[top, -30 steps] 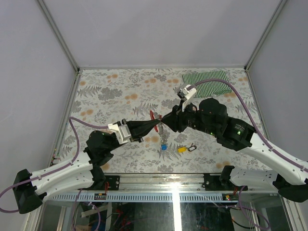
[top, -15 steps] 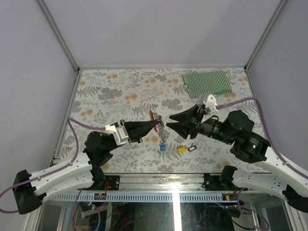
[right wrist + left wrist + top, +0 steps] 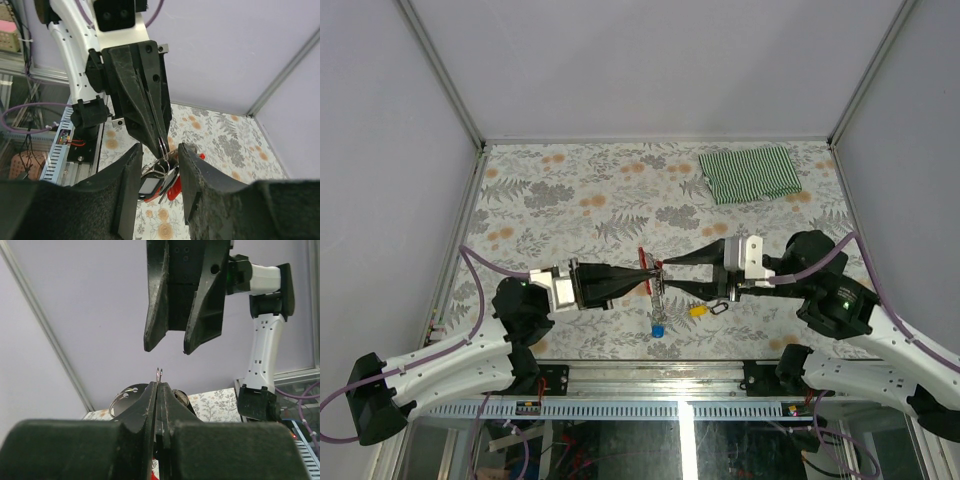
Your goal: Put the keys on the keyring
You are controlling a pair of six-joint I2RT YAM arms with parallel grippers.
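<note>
Pinching the keyring [image 3: 643, 262] just below the centre of the top view, my left end effector [image 3: 644, 276] is pressed together on its thin wire ring. Its chain [image 3: 656, 300] trails toward the lower frame, with a blue key [image 3: 659, 329] at the end. My right end effector [image 3: 666, 273] faces the left tip from the right, fingers apart, near it but not touching. A yellow key [image 3: 698, 310] lies on the bench [image 3: 570, 200] just below, beside a black loop [image 3: 720, 306].
</note>
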